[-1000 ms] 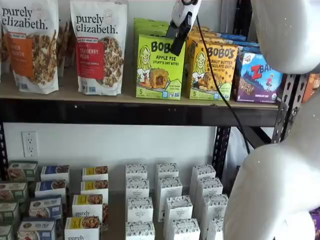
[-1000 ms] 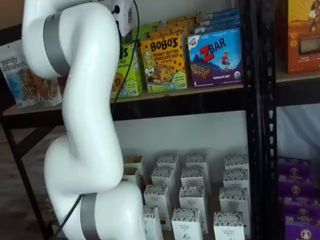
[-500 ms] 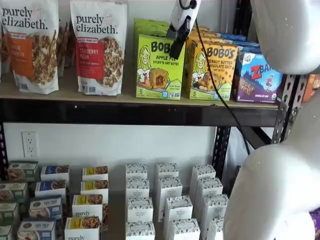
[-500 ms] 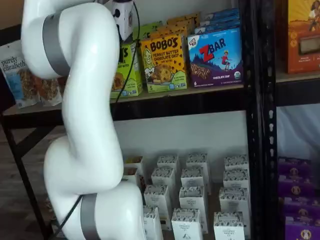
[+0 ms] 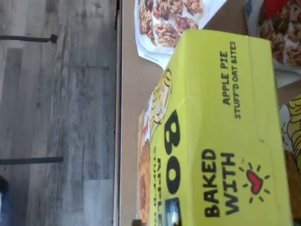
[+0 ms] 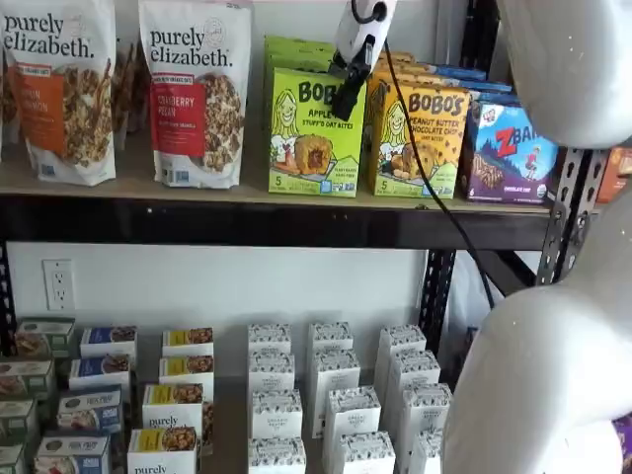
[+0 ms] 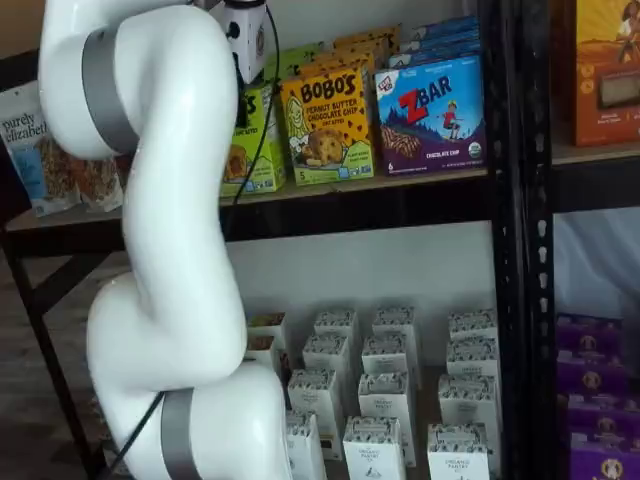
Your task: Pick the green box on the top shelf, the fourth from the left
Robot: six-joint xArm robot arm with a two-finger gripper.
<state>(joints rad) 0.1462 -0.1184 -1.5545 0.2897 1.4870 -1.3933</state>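
Note:
The green box [image 6: 314,138] is a lime-green Bobo's Apple Pie carton standing upright at the front of the top shelf [image 6: 247,223]. It also shows in a shelf view [image 7: 260,135], partly behind my white arm. My gripper [image 6: 347,99] hangs in front of the box's upper right corner, its black fingers seen as one dark shape with no plain gap. The wrist view shows the box's top [image 5: 225,132] close up, with "BAKED WITH" and "APPLE PIE" print, on the tan board [image 5: 129,94]. Nothing is in the fingers.
An orange-yellow Bobo's peanut butter carton [image 6: 417,138] stands right of the green box, then a blue ZBar box [image 6: 510,153]. Granola bags [image 6: 195,94] stand to its left. A black cable [image 6: 434,188] hangs from the gripper. Small white cartons [image 6: 331,395] fill the lower level.
The gripper has shifted slightly, staying in front of the green box's upper right corner. The boxes have not moved.

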